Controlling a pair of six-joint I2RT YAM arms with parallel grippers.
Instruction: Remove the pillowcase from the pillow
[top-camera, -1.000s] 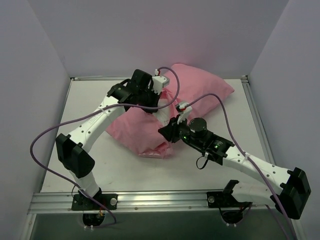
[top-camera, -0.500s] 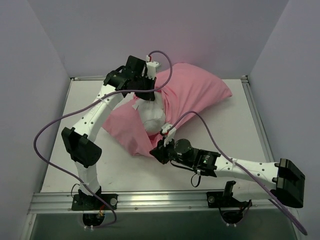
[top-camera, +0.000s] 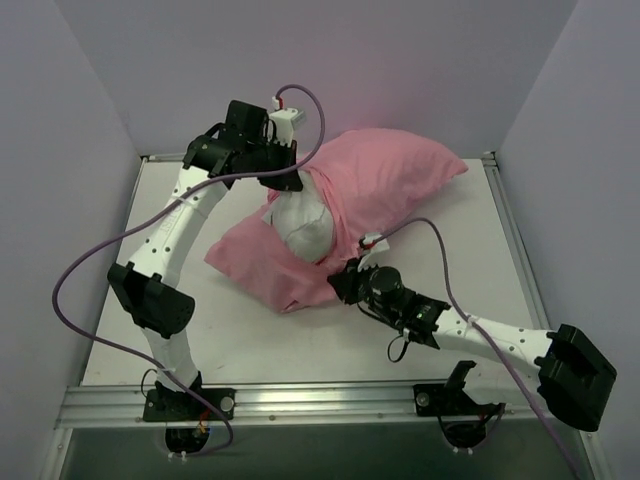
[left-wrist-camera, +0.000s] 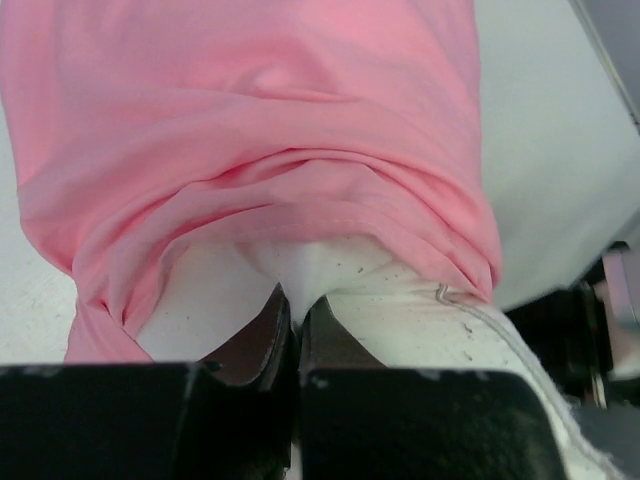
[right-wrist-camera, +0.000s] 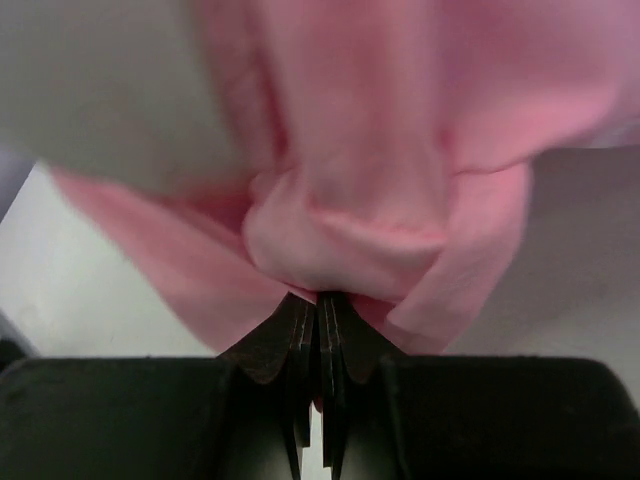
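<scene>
Item: plump white rectangular pillow of plain soft fabric, lying on the pale grey table. Its left end is bare, the rest covered.
Item: thin pink pillowcase with a slight sheen, drawn over the pillow's right part. Its open hem is bunched around the pillow's bare end and spreads onto the table at the pillow's near side.
Item: left gripper, at the pillow's bare end, jaws pinched tight on the white pillow fabric.
Item: right gripper, at the pillow's near side, jaws clamped on a gathered fold of the pillowcase.
</scene>
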